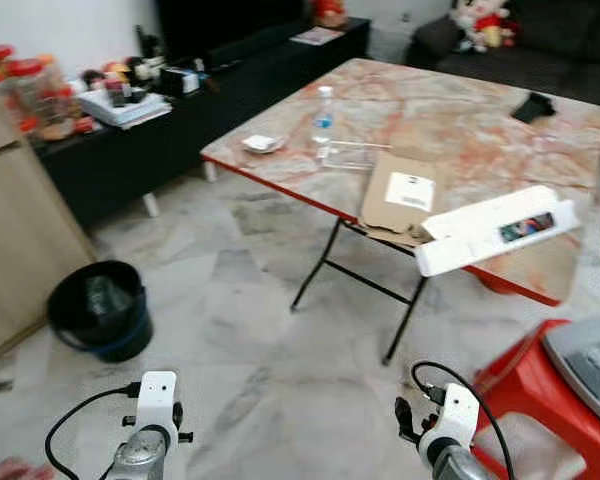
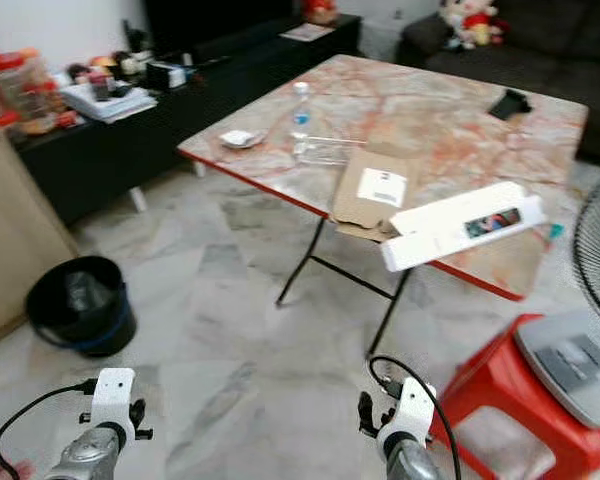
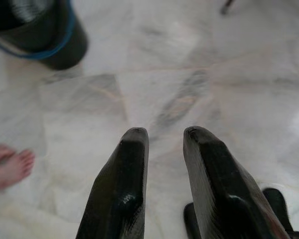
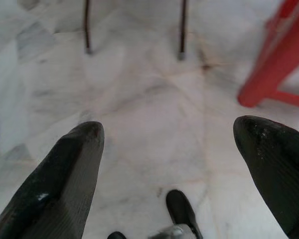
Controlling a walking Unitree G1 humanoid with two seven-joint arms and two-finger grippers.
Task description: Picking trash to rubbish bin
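A black rubbish bin point(image 1: 98, 308) with a blue band stands on the marble floor to my left, beside a wooden cabinet; it also appears in the left wrist view as the bin point(image 3: 37, 30). On the folding table point(image 1: 450, 130) lie a crumpled white scrap point(image 1: 263, 143), a plastic bottle point(image 1: 323, 110), clear packaging point(image 1: 352, 153), a flattened cardboard box point(image 1: 400, 195) and a long white box point(image 1: 495, 228). My left gripper point(image 3: 164, 133) hangs low over bare floor, fingers a little apart and holding nothing. My right gripper point(image 4: 172, 127) is wide open over the floor near the table legs.
A red plastic stool point(image 1: 535, 395) stands close on my right with a grey fan base point(image 1: 590, 360) on it. A low black cabinet point(image 1: 180, 130) with clutter runs along the left wall. A person's bare foot point(image 3: 10, 167) is on the floor by my left side.
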